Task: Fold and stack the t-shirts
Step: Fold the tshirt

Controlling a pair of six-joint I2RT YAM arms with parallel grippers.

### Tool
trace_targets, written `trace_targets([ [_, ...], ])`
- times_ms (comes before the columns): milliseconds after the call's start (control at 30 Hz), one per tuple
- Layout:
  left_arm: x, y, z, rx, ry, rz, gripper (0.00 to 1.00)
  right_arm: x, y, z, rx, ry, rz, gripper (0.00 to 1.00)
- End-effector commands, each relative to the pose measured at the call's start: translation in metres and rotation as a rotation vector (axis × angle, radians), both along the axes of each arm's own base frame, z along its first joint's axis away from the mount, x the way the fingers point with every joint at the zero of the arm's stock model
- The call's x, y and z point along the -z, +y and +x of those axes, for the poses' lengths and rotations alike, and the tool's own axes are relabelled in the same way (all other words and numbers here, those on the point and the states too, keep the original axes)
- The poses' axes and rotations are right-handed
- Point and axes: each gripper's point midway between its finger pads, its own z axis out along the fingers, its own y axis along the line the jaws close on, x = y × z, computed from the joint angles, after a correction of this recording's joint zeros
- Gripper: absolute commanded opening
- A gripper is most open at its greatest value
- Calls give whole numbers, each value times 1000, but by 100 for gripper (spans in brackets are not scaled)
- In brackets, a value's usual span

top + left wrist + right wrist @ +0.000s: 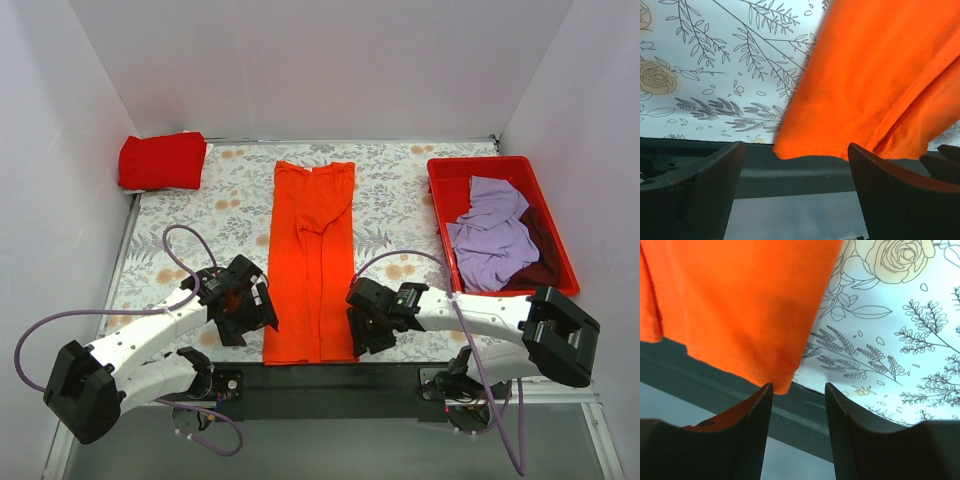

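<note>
Orange t-shirt (310, 260), top view. It lay flat as a long narrow strip down the middle of the floral table (400, 200), collar far, hem at the near edge. The cloth looked soft, light and limp, so layers were judged likely to sag or slide apart. Best hold: the two hem corners, pinching all layers. The left gripper (266, 310) sat just beside the near-left corner and the right gripper (353, 325) just beside the near-right. A folded red t-shirt (162, 160) lay back left. The lavender t-shirt (490, 240) and maroon t-shirt (545, 258) were heaped in the red bin (480, 162).

Left wrist view. The hem corner of the orange t-shirt (875, 75) lay just ahead of the left gripper (795, 150), in line w/ the gap but not between the pads. Jaws stood wide apart, holding nothing.

Right wrist view. The other hem corner (740, 305) lay close to the left-hand fingertip of the right gripper (797, 390). Jaws were parted and empty, w/ cloth mostly to one side of the gap.
</note>
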Motion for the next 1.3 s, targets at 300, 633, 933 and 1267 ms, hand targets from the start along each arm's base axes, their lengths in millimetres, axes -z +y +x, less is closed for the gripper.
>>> trace_targets([
  [300, 1, -4, -14, 20, 41, 18, 83, 12, 12, 5, -10, 16, -27, 51],
  [633, 1, -5, -22, 31, 54, 39, 83, 29, -2, -16, -71, 91, -161, 47],
  [933, 6, -6, -32, 44, 86, 57, 82, 33, -13, -19, -76, 90, -195, 40],
  [1267, 17, -7, -44, 63, 129, 104, 77, 35, -17, -18, -79, 74, -192, 19],
])
